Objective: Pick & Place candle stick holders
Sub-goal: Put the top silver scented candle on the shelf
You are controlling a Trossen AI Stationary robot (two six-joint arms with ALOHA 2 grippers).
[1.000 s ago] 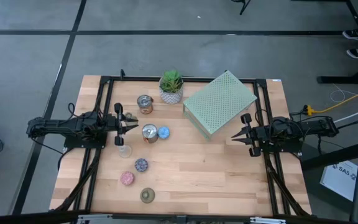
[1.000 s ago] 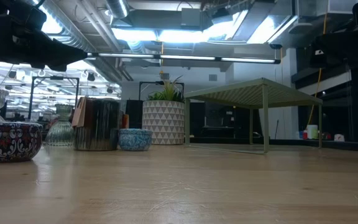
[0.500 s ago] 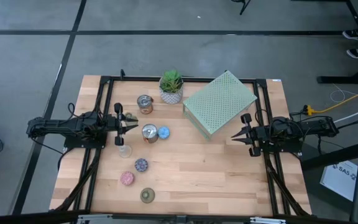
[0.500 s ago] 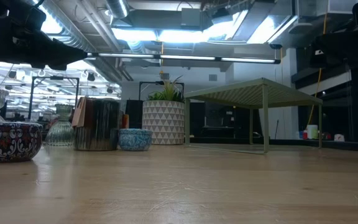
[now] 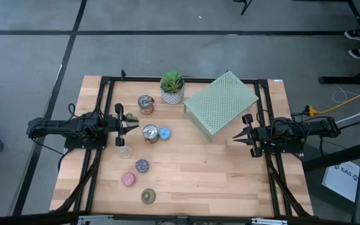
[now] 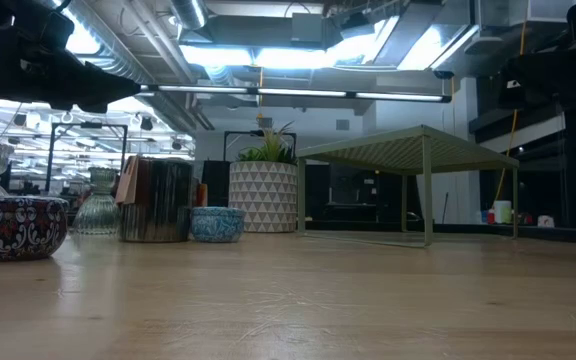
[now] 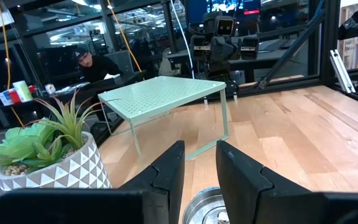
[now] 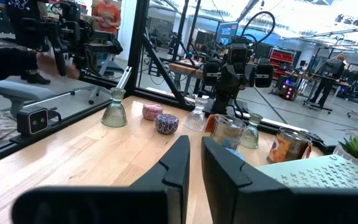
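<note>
Your left pincer (image 5: 132,128) hovers with its fingers a small gap apart, empty, and the holders lie just ahead of it: a shiny silver one (image 5: 150,133) nearest, a glazed blue cup (image 5: 164,132) beyond, clear ribbed glass (image 5: 125,150) beside. The right pincer (image 5: 237,137), closed and empty, waits well apart past the perforated slab (image 5: 221,102), so the left arm is nearer.

The right gripper's (image 8: 196,163) two dark fingers stood close together, nothing between them. On the wooden table (image 8: 92,163) ahead stood an olive glass holder (image 8: 114,108), a pink holder (image 8: 152,112), a purple mosaic holder (image 8: 166,124), a clear glass holder (image 8: 197,116) and shiny metal holders (image 8: 226,131). The other arm (image 8: 236,65) rose at the far edge, a pale green perforated slab (image 8: 328,171) lay nearby, and people stood in the room beyond.
</note>
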